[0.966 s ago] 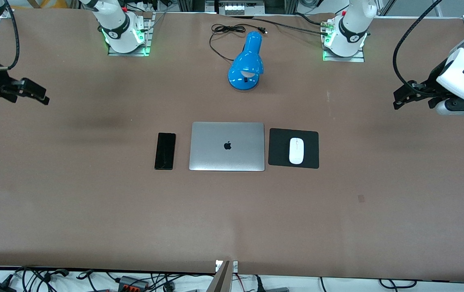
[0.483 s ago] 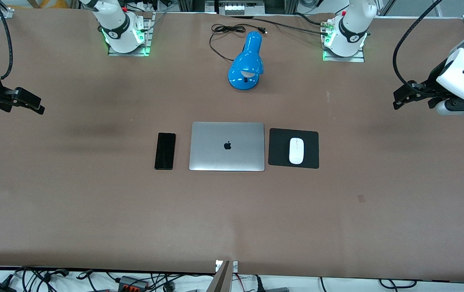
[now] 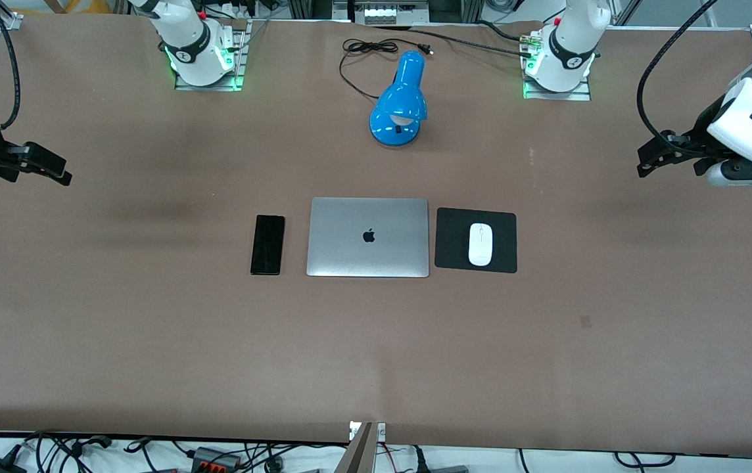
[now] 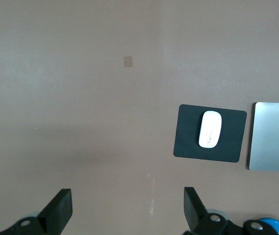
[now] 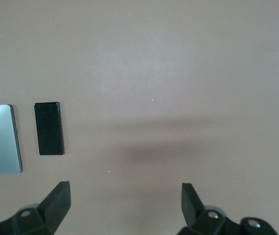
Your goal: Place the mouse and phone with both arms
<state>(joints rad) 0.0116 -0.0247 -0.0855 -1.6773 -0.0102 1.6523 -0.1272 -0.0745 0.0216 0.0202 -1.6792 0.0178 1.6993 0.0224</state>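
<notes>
The white mouse (image 3: 480, 244) lies on a black mouse pad (image 3: 504, 260) beside the closed silver laptop (image 3: 368, 237), toward the left arm's end of the table; it also shows in the left wrist view (image 4: 210, 129). The black phone (image 3: 267, 244) lies flat beside the laptop, toward the right arm's end; it also shows in the right wrist view (image 5: 49, 128). My left gripper (image 3: 651, 159) is open and empty, up over bare table at its own end. My right gripper (image 3: 54, 169) is open and empty over bare table at its end.
A blue desk lamp (image 3: 401, 102) with a black cord (image 3: 359, 56) stands farther from the camera than the laptop, between the two arm bases. The brown table (image 3: 376, 355) spreads wide around the things. Cables lie along the table's near edge.
My right gripper has moved slightly toward the table's end. The left arm, mouse and phone have not moved.
</notes>
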